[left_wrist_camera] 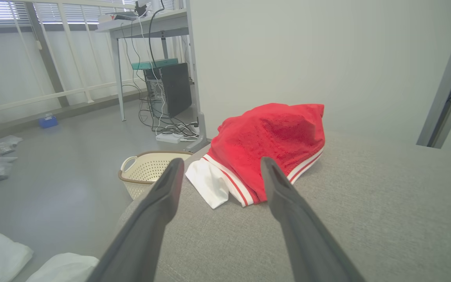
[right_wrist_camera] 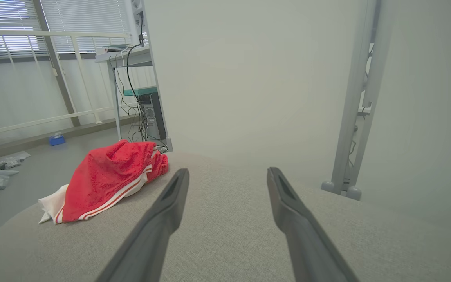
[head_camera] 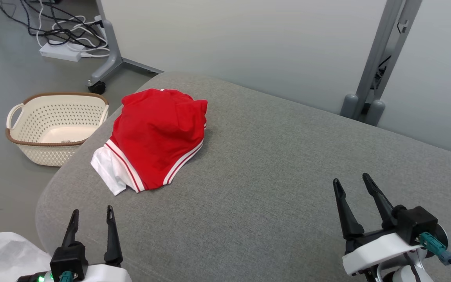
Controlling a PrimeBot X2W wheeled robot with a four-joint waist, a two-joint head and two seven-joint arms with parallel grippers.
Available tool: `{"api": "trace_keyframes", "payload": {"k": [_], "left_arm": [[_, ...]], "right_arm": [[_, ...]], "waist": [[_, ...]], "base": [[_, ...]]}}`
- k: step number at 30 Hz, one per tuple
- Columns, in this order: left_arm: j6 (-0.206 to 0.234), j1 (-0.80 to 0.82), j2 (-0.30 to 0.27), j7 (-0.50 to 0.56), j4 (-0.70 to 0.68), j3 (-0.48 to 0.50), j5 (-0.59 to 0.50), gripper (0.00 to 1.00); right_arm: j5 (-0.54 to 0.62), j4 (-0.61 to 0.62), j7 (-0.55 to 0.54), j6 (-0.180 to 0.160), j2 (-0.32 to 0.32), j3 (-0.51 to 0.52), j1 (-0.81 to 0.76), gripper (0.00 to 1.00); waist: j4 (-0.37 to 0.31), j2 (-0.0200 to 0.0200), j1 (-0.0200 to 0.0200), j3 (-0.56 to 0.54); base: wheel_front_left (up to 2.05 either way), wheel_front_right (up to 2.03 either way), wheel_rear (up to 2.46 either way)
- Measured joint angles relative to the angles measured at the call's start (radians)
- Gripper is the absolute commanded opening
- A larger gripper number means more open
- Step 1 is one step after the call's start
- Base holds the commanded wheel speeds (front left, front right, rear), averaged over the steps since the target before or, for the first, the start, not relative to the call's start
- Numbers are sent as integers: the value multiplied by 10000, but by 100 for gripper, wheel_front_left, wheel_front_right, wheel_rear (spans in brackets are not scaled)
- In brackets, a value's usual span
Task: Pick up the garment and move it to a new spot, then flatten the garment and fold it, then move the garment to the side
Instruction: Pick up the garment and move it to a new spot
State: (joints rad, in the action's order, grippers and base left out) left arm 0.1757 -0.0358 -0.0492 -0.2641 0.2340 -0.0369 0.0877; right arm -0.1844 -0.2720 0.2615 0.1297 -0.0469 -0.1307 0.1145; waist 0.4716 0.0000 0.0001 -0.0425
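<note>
The left gripper (head_camera: 92, 210) has its fingers (head_camera: 112, 239) spread apart, grasping nothing, above the near left edge of the grey cushion (head_camera: 268, 176); the right gripper (head_camera: 350, 178) is likewise released, its fingers (head_camera: 347, 215) parted and bare over the near right part of the cushion, well apart from the left one. In the left wrist view the left gripper (left_wrist_camera: 222, 160) points along the cushion toward the garment (left_wrist_camera: 268, 137), with a clear stretch of fabric between tips and cloth; in the right wrist view the right gripper (right_wrist_camera: 228, 170) points across bare cushion, the garment (right_wrist_camera: 104, 176) off to that view's left.

The garment (head_camera: 157, 137) is a red piece with white stripes along its hem and a white part sticking out at its near left corner; it lies in a loose, humped heap on the far left part of the cushion, close to the left edge, touched by neither gripper.

On the floor just beside that edge stands a cream basket (head_camera: 45, 154) with a brown rim; beyond it lie a power strip (head_camera: 60, 51) and tangled cables; a pale panel (head_camera: 229, 39) rises behind the cushion; a white bag (head_camera: 2, 250) sits at the lower left of the head view.
</note>
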Motion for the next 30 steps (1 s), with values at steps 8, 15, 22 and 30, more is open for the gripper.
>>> {"api": "trace_keyframes", "payload": {"k": [8,15,22,30], "left_arm": [[288,-128,4,-2,-493,291,276,100],[451,-214,6,-2,-637,341,424,100],[499,-214,6,-2,-631,345,579,100],[449,-211,6,-2,-562,399,648,100]], "right_arm": [[-40,-318,0,2,15,-792,642,100],[-82,-543,0,2,12,-1062,996,100],[-161,-598,2,2,12,-1145,1004,100],[-167,-608,2,2,12,-1154,859,100]], "waist": [[400,0,-1,313],[461,0,-1,408],[411,0,0,336],[355,0,0,256]], "base": [[0,0,0],[0,0,0],[0,0,0],[0,0,0]]}}
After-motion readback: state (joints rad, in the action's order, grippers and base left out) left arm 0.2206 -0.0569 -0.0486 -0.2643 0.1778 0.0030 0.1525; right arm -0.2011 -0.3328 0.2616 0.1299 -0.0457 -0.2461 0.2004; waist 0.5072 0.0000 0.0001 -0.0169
